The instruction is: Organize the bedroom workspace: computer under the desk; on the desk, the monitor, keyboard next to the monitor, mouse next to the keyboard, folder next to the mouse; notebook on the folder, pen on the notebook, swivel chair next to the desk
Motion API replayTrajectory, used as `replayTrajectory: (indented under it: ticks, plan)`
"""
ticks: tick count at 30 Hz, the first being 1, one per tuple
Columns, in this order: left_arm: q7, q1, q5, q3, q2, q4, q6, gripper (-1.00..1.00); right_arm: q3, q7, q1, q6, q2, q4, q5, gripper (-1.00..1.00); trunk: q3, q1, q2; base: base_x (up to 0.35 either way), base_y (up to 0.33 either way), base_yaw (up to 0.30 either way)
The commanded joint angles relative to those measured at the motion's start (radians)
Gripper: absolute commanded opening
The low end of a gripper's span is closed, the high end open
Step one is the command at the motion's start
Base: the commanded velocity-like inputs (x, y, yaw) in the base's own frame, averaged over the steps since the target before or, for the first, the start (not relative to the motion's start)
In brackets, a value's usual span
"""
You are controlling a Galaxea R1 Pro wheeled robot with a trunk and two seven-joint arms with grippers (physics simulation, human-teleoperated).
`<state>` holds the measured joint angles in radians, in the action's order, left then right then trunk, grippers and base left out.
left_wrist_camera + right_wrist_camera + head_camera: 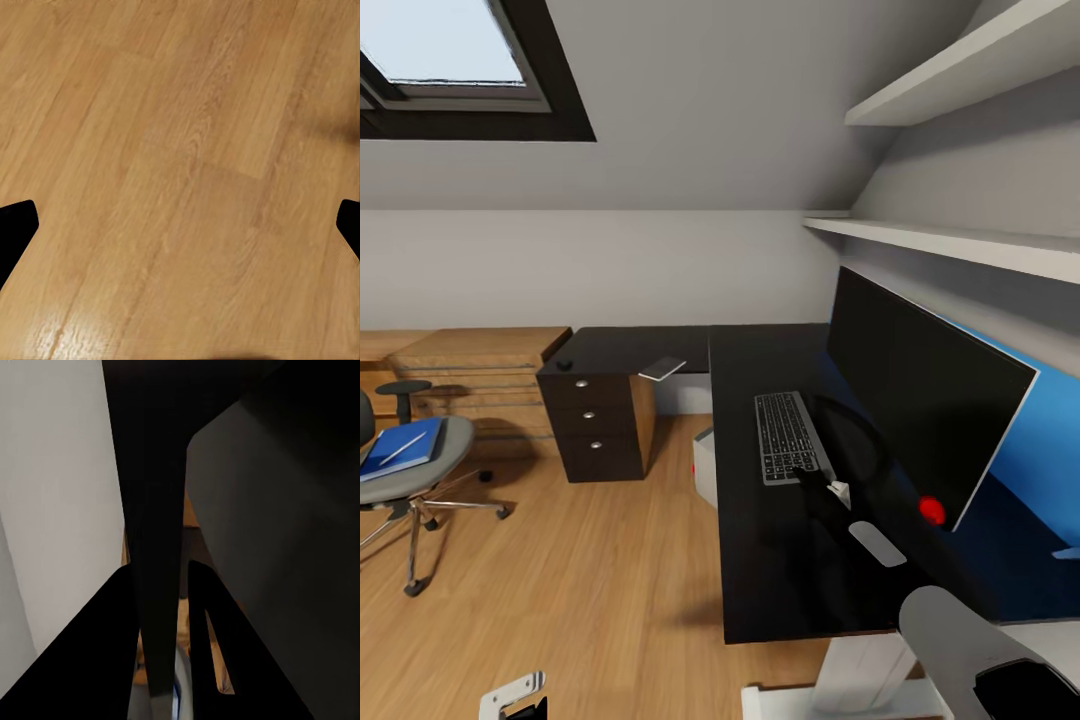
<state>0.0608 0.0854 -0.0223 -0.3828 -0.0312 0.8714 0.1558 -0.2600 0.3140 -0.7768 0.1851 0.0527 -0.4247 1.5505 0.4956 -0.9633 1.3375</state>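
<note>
The blue folder (400, 447) lies on the swivel chair (415, 470), well apart from the desk (780, 560). The keyboard (788, 437) lies before the monitor (920, 400). The left gripper (180, 225) hangs open over the floor (180, 150); whether the right one is open, I cannot tell.

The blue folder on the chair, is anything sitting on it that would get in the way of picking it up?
Yes. A thin white pen lies on top of the blue folder, which rests on the swivel chair seat. Nothing else visible covers it.
</note>
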Motion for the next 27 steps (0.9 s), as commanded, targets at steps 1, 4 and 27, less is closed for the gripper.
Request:
replayTrajectory:
  ticks: [1,4,27]
  plan:
    - [0.001,0.000,-0.002,-0.002,-0.001,0.002,0.006,1.00,-0.005,0.005,-0.001,0.002,0.001,0.001,0.011,-1.00,0.001,0.000,0.001,0.149,0.000,0.000]
    - [0.001,0.000,-0.002,-0.002,-0.001,0.002,0.007,1.00,-0.005,0.005,-0.001,0.002,0.001,0.001,0.011,-1.00,0.001,0.000,0.001,0.059,0.000,0.000]
    - [0.001,0.000,-0.002,-0.002,-0.001,0.001,0.007,1.00,-0.005,0.005,-0.001,0.001,0.001,0.000,0.010,1.00,0.001,0.000,0.001,0.003,0.000,0.000]
